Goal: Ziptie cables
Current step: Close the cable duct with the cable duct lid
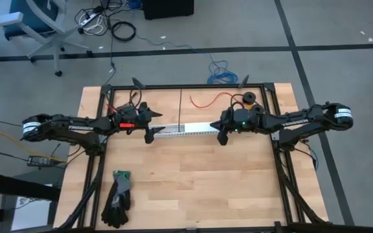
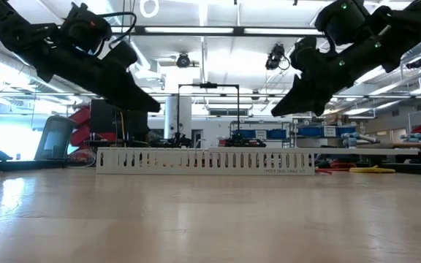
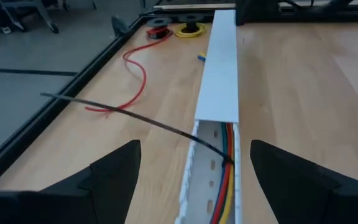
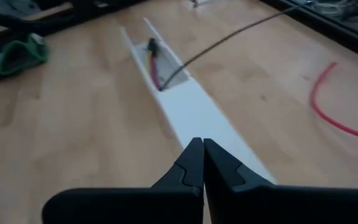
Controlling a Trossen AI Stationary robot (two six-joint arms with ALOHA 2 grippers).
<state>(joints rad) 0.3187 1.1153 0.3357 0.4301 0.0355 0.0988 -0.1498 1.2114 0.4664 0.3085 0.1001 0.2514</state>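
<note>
We find the cables [image 3: 224, 186] lying inside the white slotted channel [image 1: 185, 129] at its uncovered end, where red, yellow and green strands show beside the slotted wall. A white cover [image 3: 219, 68] closes the rest of the channel. A thin dark ziptie [image 3: 135, 115] rises from the bundle at the cover's edge and slants out over the table [image 1: 193, 188].

The left gripper [image 3: 194, 168] hovers above that open end with its fingers spread wide, one on each side of the channel. It holds nothing and touches neither the cables nor the ziptie.

The right gripper [image 4: 197, 165] hangs over the covered end, well apart from the cables [image 4: 155, 65], its fingers pressed together and empty.

A single red wire [image 1: 212, 100] lies on the far side of the channel. Gloves [image 1: 118, 197] rest near the table's front edge.
</note>
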